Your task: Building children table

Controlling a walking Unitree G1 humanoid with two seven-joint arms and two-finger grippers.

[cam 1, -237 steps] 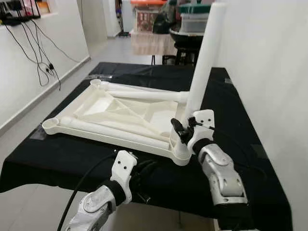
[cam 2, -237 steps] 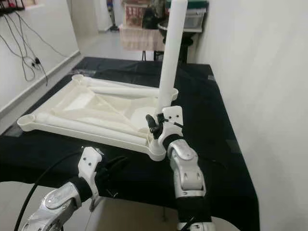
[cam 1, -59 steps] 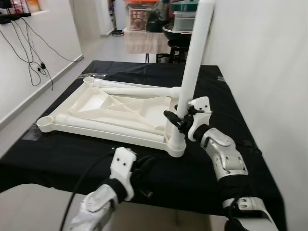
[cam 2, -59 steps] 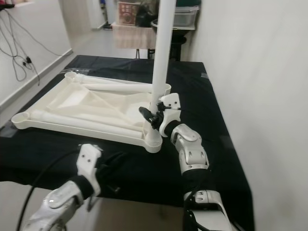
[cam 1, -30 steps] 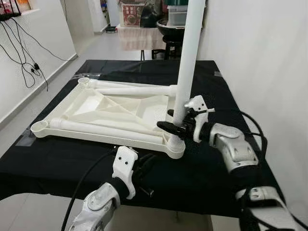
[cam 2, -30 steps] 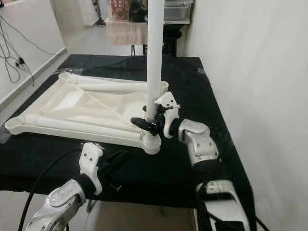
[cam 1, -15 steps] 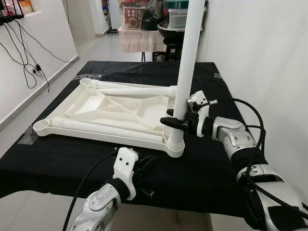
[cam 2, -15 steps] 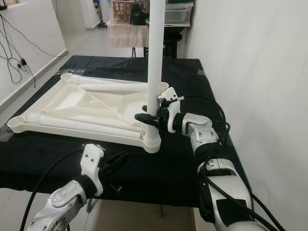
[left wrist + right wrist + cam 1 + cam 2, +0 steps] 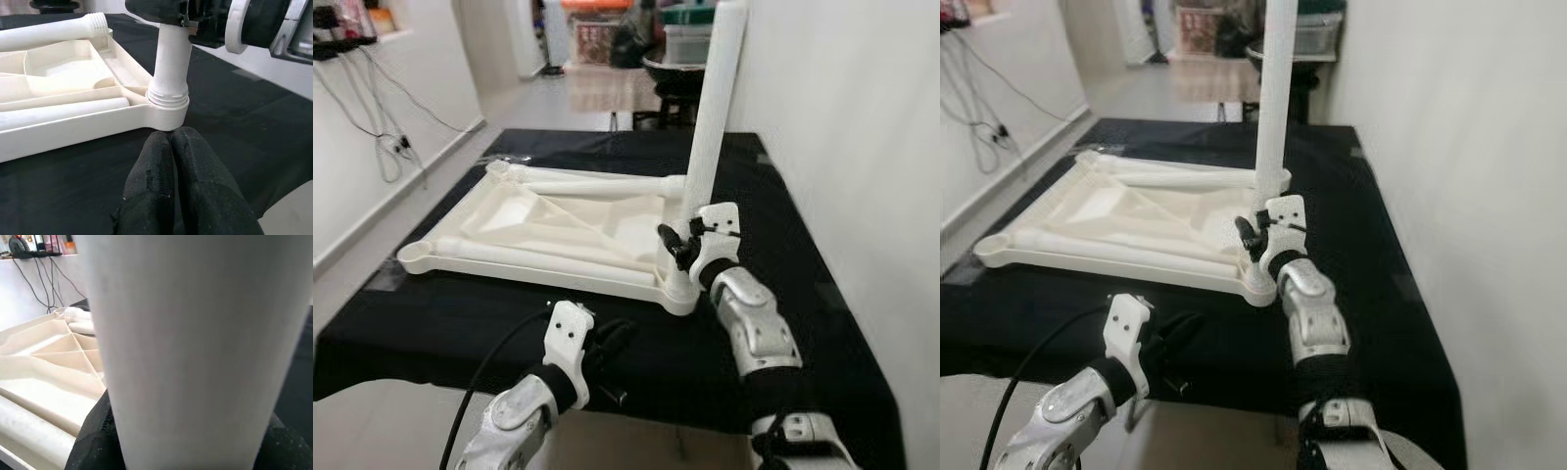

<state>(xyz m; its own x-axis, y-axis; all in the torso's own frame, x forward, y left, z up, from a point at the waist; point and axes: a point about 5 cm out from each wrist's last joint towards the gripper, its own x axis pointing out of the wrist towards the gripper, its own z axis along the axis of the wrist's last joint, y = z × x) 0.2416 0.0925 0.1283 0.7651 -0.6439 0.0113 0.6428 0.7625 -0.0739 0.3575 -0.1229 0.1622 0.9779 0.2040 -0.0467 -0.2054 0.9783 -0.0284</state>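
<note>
Right gripper (image 9: 677,245) apparently clamps the upright leg (image 9: 713,117) above its corner socket (image 9: 680,291).

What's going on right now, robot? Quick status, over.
Right gripper clamped low on upright white plastic table leg seated in upturned white tabletop's near corner socket. Left gripper shut, empty, just short of that corner. Nothing blocking.
</note>
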